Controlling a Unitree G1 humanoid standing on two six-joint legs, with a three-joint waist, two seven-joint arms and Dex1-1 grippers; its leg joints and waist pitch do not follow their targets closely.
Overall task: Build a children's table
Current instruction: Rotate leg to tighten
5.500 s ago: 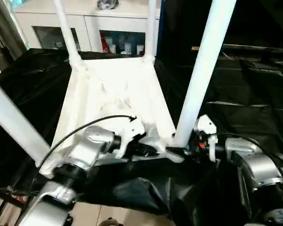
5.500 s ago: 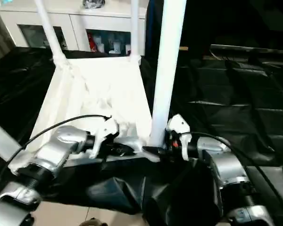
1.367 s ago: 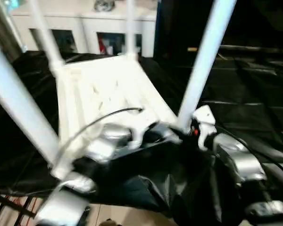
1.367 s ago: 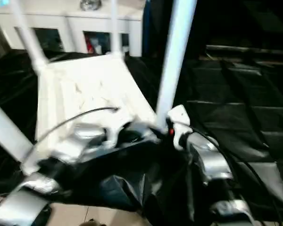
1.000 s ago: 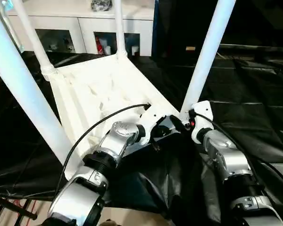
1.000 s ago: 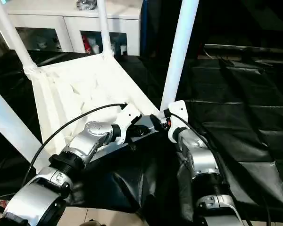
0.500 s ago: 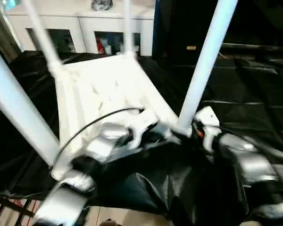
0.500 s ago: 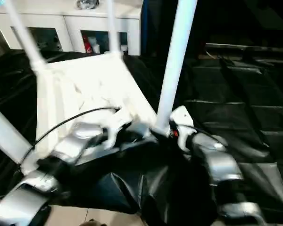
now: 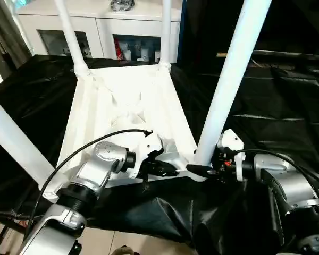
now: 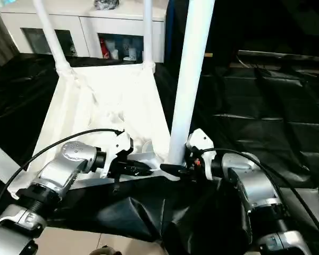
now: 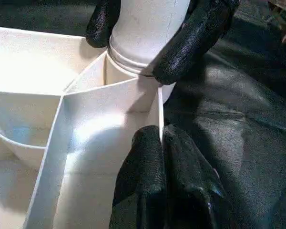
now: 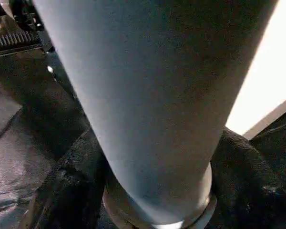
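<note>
The children's table lies upside down on the black cloth, its white ribbed tabletop [image 9: 122,106] facing up with all four white legs standing in the corner sockets. My left gripper [image 9: 167,171] is shut on the thin rim wall [image 11: 158,109] at the near edge, close to the near right corner. My right gripper [image 9: 199,169] is closed around the base of the near right leg [image 9: 228,79], just above its socket, one black finger [image 11: 195,38] on each side. The right wrist view looks along that leg [image 12: 148,95]. The near left leg [image 9: 16,143] rises beside my left forearm.
The black-draped work table [image 9: 276,106] stretches to the right and behind. A white cabinet [image 9: 106,26] with glass doors stands at the back. The work table's front edge runs just under my forearms, with bare floor [image 9: 122,245] below it.
The tabletop's far end has swung back to the right and now sits square to me. Both arms came back toward the near edge with it. My right gripper's jaws are closed on the leg.
</note>
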